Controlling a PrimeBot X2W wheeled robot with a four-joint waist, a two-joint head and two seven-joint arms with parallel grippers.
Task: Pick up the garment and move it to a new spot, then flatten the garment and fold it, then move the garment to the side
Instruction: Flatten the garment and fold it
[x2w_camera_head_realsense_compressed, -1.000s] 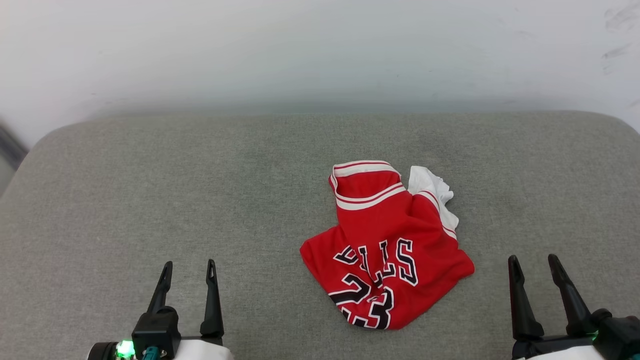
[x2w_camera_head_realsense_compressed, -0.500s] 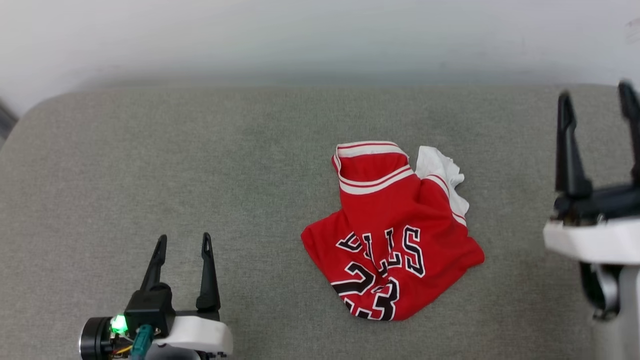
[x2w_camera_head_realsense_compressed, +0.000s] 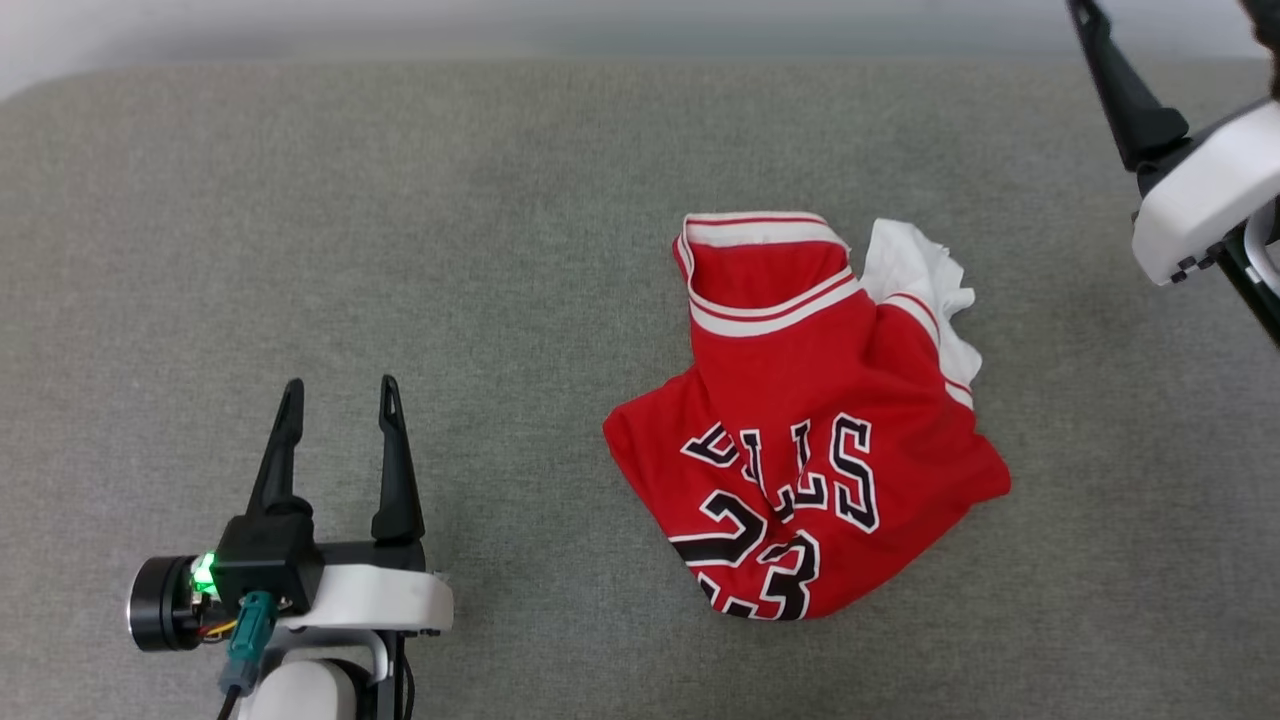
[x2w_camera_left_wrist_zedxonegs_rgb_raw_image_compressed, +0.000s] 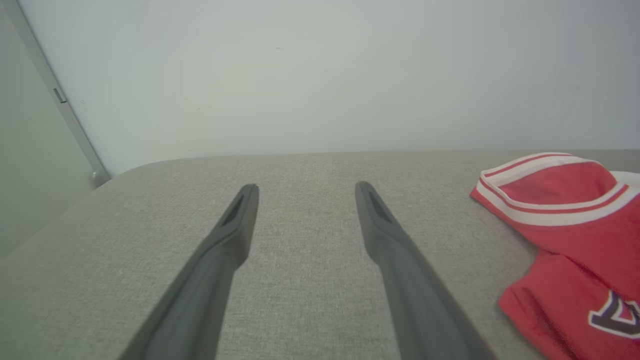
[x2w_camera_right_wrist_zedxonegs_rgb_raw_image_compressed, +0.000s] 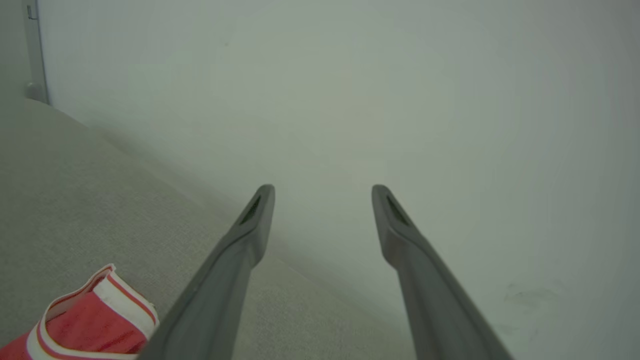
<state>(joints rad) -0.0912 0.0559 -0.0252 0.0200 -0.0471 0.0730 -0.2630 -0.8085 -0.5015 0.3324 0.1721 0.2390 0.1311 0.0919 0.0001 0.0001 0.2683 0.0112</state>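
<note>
The garment (x2w_camera_head_realsense_compressed: 800, 430) lies crumpled on the grey cloth surface (x2w_camera_head_realsense_compressed: 400, 200), right of the middle. It is red, its black "BULLS 23" lettering faces up, and a white sleeve shows at its far right. My left gripper (x2w_camera_head_realsense_compressed: 339, 385) stands open well to the garment's left, with nothing between its fingers. In the left wrist view the left gripper (x2w_camera_left_wrist_zedxonegs_rgb_raw_image_compressed: 307, 186) points over bare cloth, and the garment (x2w_camera_left_wrist_zedxonegs_rgb_raw_image_compressed: 565, 225) sits to its right. My right gripper (x2w_camera_right_wrist_zedxonegs_rgb_raw_image_compressed: 324, 189) is open and raised at the far right, one of its fingers (x2w_camera_head_realsense_compressed: 1120, 90) beyond the garment (x2w_camera_right_wrist_zedxonegs_rgb_raw_image_compressed: 85, 325).
A pale wall (x2w_camera_left_wrist_zedxonegs_rgb_raw_image_compressed: 320, 75) rises behind the far edge of the grey surface. A grey vertical strip (x2w_camera_left_wrist_zedxonegs_rgb_raw_image_compressed: 65, 105) runs down the wall at the far left. The surface's far left corner (x2w_camera_left_wrist_zedxonegs_rgb_raw_image_compressed: 125, 172) is rounded.
The head camera has tilted down and closer. My right gripper has risen from the near right to the far right, above the surface. The left gripper has moved slightly forward. The garment lies still.
</note>
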